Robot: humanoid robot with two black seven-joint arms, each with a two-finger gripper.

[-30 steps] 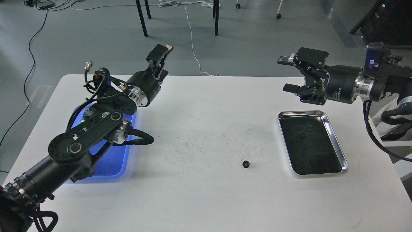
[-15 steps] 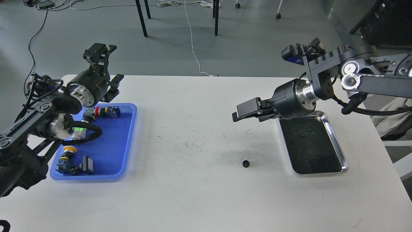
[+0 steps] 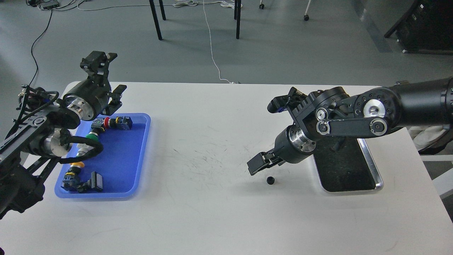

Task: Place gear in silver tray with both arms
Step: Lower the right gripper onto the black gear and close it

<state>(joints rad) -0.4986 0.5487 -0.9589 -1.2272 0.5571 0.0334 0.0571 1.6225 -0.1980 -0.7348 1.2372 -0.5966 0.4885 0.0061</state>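
A small black gear (image 3: 270,180) lies on the white table, left of the silver tray (image 3: 372,160). My right arm reaches in over the tray's far part and hides its far end. My right gripper (image 3: 261,163) points down and left, just above and left of the gear without touching it. Its fingers are wide open with nothing between them. My left gripper (image 3: 107,73) is open and empty, raised above the far left corner of the table.
A blue plastic tray (image 3: 120,156) at the left holds several switch and connector parts. My left arm's cables hang over its left side. Chair legs and floor cables lie beyond the table's far edge.
My right arm has swung down and left from above the silver tray, bringing its gripper close over the gear. My left arm has drawn back to the left, uncovering the blue tray.
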